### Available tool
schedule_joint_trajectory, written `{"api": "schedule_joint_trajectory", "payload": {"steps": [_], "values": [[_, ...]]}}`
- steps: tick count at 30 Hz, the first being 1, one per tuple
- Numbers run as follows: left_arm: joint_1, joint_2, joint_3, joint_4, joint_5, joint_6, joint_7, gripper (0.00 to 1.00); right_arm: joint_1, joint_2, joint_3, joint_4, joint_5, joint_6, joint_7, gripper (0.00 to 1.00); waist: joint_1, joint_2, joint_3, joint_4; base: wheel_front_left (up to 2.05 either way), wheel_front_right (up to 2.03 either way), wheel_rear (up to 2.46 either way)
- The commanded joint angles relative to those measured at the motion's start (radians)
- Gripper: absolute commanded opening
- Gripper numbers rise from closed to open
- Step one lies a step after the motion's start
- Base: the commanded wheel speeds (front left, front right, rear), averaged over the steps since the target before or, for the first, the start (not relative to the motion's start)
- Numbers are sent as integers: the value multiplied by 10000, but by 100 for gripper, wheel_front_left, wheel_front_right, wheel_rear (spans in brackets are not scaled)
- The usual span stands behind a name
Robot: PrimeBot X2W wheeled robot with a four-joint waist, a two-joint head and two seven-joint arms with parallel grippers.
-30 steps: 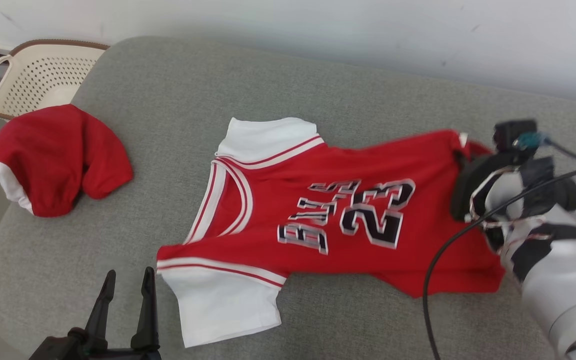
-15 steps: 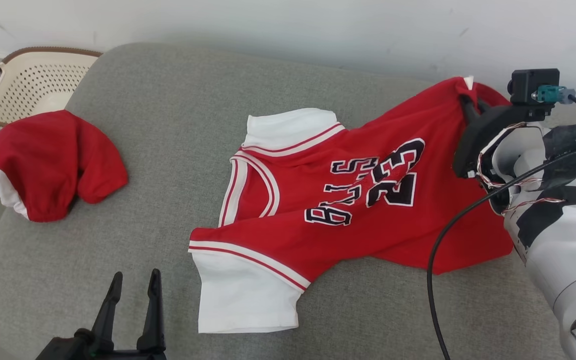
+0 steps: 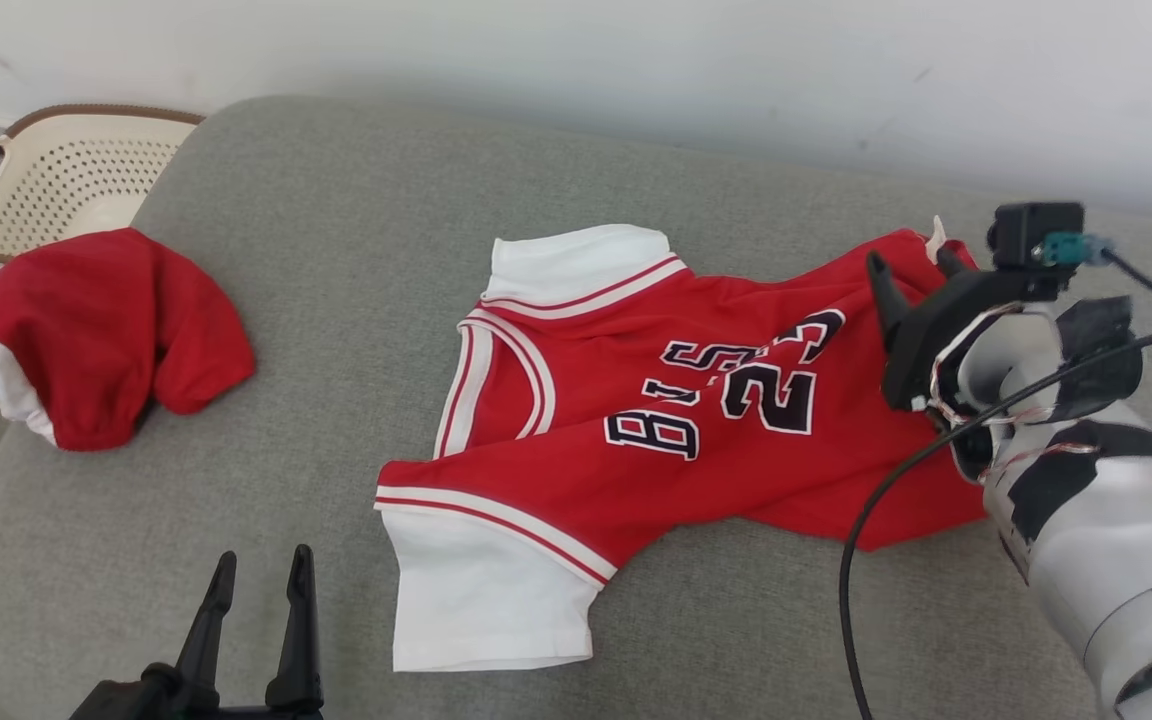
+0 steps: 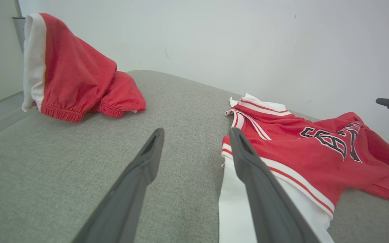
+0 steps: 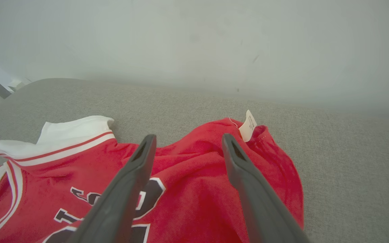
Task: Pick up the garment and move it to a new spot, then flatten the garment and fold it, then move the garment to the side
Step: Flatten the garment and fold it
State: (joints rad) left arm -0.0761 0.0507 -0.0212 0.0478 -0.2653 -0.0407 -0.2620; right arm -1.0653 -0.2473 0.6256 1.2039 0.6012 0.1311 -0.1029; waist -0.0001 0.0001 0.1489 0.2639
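Note:
The garment [image 3: 656, 420], a red jersey with white sleeves and the number 23, lies rumpled on the grey cushion [image 3: 356, 250], neck to the left and hem to the right. My right gripper [image 3: 911, 262] hovers open just above the hem's far corner, with nothing between its fingers. In the right wrist view the right gripper [image 5: 187, 138] spreads over the bunched red hem [image 5: 194, 175], beside a white tag [image 5: 250, 126]. My left gripper [image 3: 263, 560] stands open at the front left, apart from the near white sleeve [image 3: 486, 590]. The left wrist view has the left gripper [image 4: 196, 135] beside that sleeve [image 4: 235, 202].
A second red garment with white trim [image 3: 106, 330] is heaped at the cushion's left end, next to a cream perforated basket [image 3: 66, 170]. A white wall [image 3: 636, 60] runs close behind the cushion. A black cable [image 3: 866, 530] hangs from my right arm over the hem.
My right gripper has opened and let go of the hem's corner, which it had lifted; the hem has dropped back onto the cushion. The left gripper has stayed put.

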Motion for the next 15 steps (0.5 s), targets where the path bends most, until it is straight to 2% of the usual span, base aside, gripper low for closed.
{"api": "schedule_joint_trajectory", "payload": {"steps": [1, 15], "values": [[158, 6, 10, -31, 52, 23, -38, 100, 197, -61, 124, -250, 144, -6, -52, 100, 1, -1, -175, -208, 0, 0, 0], [549, 5, 192, -250, 220, 69, -38, 100, 2418, -858, 805, -2238, 1195, -6, -1272, 100, 1, -1, -678, -923, 0, 0, 0]]}}
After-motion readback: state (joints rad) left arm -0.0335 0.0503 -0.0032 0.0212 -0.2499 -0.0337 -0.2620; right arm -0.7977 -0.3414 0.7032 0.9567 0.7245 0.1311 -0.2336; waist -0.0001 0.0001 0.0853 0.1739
